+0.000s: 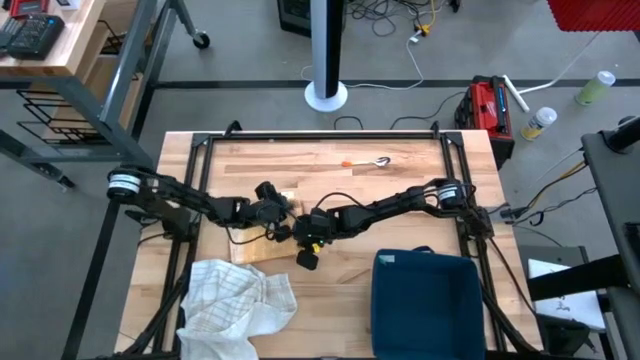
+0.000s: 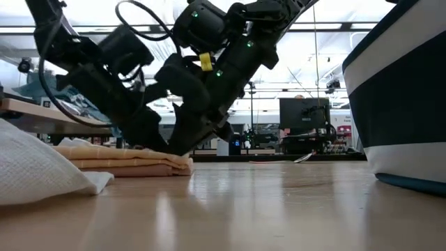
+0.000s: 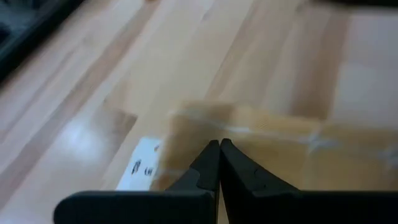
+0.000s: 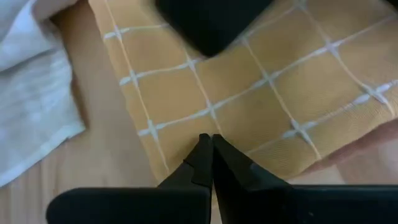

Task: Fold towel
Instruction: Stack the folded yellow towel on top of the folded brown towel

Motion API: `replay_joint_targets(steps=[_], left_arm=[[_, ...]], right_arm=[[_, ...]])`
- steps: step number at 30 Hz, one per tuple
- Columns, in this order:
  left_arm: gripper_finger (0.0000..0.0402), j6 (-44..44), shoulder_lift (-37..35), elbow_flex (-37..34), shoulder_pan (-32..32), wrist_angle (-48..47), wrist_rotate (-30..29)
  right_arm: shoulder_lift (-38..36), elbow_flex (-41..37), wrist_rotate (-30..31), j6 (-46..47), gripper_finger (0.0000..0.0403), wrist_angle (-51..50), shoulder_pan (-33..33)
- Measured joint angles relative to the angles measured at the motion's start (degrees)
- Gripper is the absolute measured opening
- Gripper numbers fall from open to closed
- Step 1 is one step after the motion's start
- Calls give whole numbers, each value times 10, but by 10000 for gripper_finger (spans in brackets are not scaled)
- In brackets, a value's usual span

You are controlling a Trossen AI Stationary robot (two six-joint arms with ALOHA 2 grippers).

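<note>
Both arms are meeting over the middle of the table (image 1: 400, 275) in the high view, and the action is all on the towel (image 1: 262, 247), a tan one with thin white grid lines, folded into a flat stack. It is lying just left of centre in the high view, mostly hidden under the arms, with its visible part running from centre toward lower left, so its long axis appears to be lying roughly across the frame; the exact heading is hard to tell from above.

The left gripper (image 1: 283, 207) is reaching in from the left edge and sitting over the towel's upper side, fingers pressed together with nothing between them. In its wrist view the closed tips (image 3: 219, 149) are hovering right at a towel edge, a white label (image 3: 142, 167) poking out beside it.

The right gripper (image 1: 303, 252) is coming in from the right and pointing down at the towel's lower right corner, fingers likewise pressed together and empty. Its wrist view is showing the shut tips (image 4: 207, 144) over the grid pattern near an edge.

In the low view the towel (image 2: 129, 161) is lying level at left as layered folds, both arms bearing down onto it.

A crumpled white cloth (image 1: 237, 303) is sitting lower left, just beside the towel. A blue bin (image 1: 425, 300) is standing lower right, well apart.
</note>
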Motion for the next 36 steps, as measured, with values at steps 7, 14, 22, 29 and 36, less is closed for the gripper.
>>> replay_joint_targets(steps=[7,14,22,29,36], left_arm=[[0,9,15,5,40,-2,1],[0,21,-99,13,22,-91,-9],[0,-145,-266,37,-22,-420,71],[0,-227,-284,-22,-27,-444,37],[0,-305,-246,-88,-28,-410,17]], right_arm=[[3,1,-64,-7,0,0,-2],[-14,6,-68,1,0,-42,-3],[-48,14,23,5,0,-62,0],[-42,13,108,11,0,-55,-10],[-17,13,115,11,0,-41,-15]])
